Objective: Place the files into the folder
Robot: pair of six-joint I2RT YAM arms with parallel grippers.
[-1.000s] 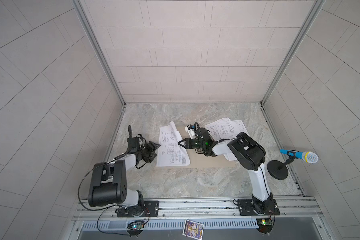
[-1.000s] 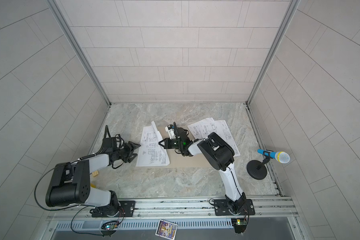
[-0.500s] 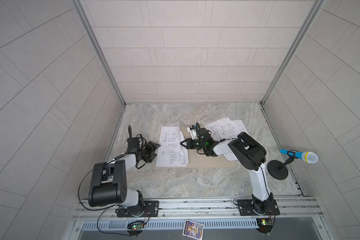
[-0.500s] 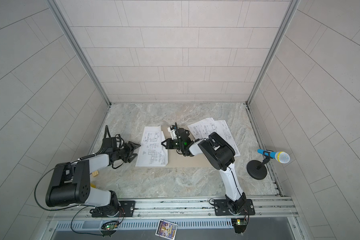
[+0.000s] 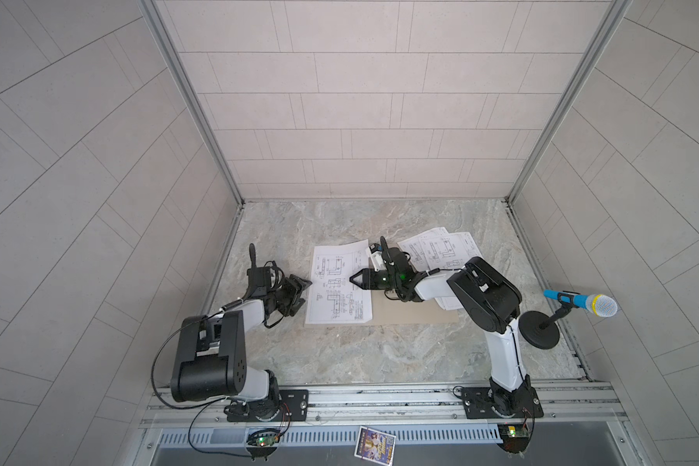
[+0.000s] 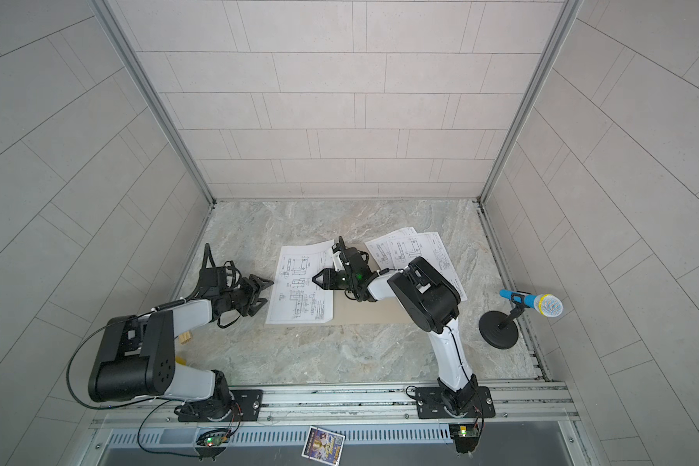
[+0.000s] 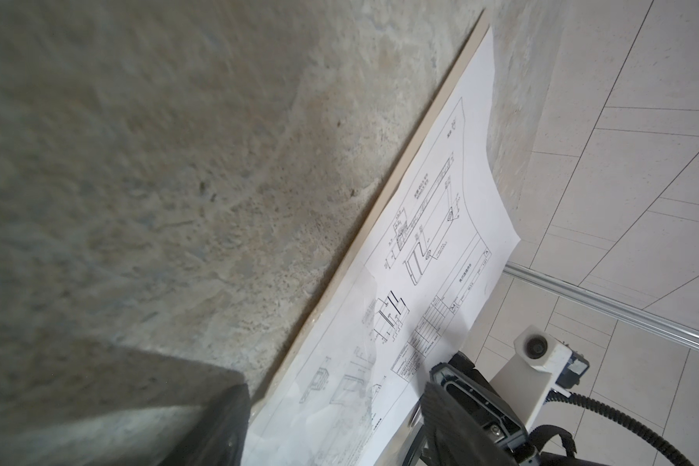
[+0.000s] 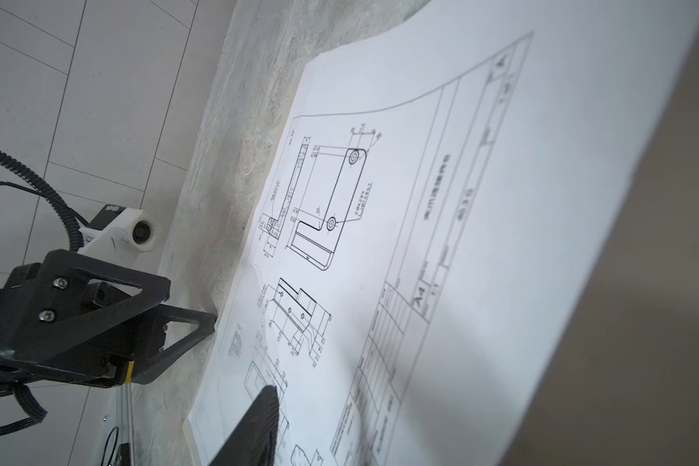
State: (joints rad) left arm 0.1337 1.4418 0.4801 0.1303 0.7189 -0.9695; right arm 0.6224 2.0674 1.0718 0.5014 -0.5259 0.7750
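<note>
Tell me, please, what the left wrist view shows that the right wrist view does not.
Only the left wrist view shows the right gripper, with its white camera mount, over the printed sheet. Only the right wrist view shows the left gripper, open, close beside that sheet. Both show the sheet's line drawings, the marble table and tiled wall.

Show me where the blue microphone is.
In both top views the microphone stands at the table's right edge on a black base, beside the right arm.
</note>
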